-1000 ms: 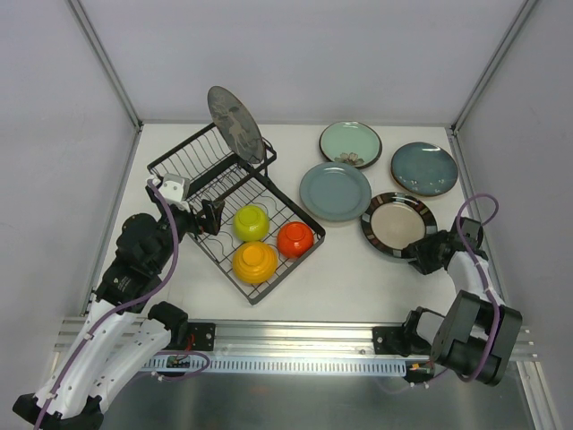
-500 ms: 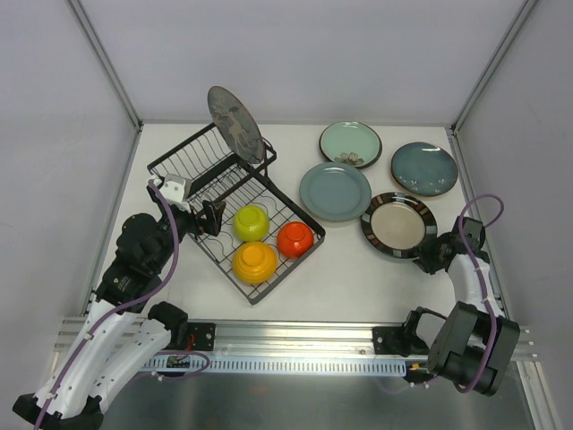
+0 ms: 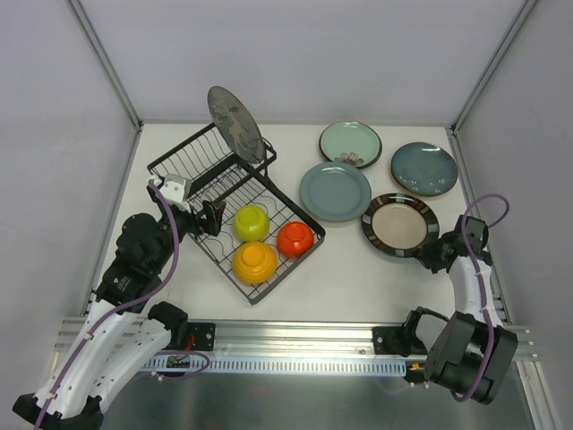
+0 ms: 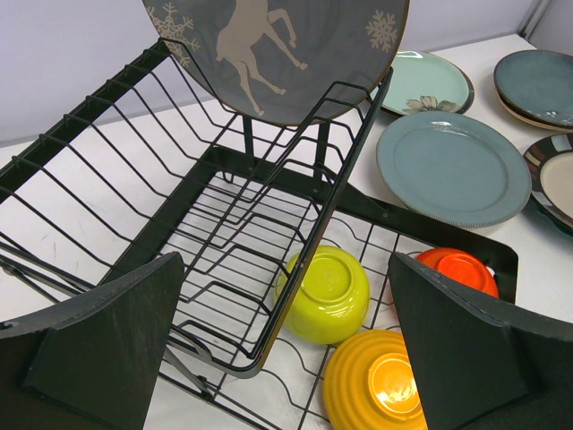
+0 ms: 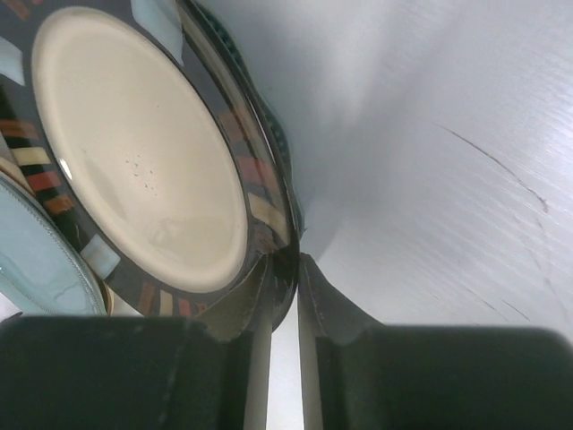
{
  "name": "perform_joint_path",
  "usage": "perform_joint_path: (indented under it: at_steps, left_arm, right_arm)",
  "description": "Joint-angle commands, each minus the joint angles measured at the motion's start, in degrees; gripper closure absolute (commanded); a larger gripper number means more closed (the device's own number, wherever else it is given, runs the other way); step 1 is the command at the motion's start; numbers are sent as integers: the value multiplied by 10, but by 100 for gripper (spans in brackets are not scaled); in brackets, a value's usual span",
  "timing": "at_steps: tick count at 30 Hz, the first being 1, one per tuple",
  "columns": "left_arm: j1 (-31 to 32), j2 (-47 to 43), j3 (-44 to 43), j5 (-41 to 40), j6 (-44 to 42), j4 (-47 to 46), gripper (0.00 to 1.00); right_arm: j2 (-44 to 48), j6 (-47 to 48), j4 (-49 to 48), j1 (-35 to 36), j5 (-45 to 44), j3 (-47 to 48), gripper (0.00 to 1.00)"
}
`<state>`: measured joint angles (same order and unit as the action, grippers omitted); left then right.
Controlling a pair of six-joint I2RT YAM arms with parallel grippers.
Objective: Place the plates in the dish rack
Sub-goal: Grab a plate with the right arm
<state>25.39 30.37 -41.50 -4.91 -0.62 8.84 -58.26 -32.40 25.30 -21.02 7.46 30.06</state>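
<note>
The right gripper [image 3: 432, 253] pinches the near rim of the round cream-centred, dark-banded ceramic plate [image 3: 399, 224], which lies flat to the right of the black wire dish rack [image 3: 192, 166]. This shallow edge grip may slip when lifted. The left gripper [image 3: 213, 218] stands wide open and empty.

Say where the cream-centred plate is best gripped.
Probably by its rim, from the near right: the plate lies flat, its upturned edge is thin enough to pinch, and that side is free of other plates. The jaws of the right gripper straddle it there.

No legible text or markings
</note>
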Motion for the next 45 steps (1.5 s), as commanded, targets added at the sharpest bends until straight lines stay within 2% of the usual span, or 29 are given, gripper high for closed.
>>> perform_joint_path:
  at_steps: [1,6,16,30,38,45]
  left_arm:
    - [-6,2,12,13,12,42,1]
    - [-6,0,13,13,12,43,1]
    - [-6,0,13,17,12,43,1]
    - [-6,6,13,22,12,43,1]
    - [-6,9,13,21,12,43,1]
    - [-6,10,13,22,12,43,1]
  right_arm:
    - [31,5,53,2,-38,40,97]
    - [66,4,106,3,-59,64,98]
    - [129,-6,168,-7,-68,42,97]
    - [158,-20,155,-15,-66,-26,92]
    - [168,-28,144,-18,-71,-34,81]
    - [165,-35,110,-18,-60,-41,60]
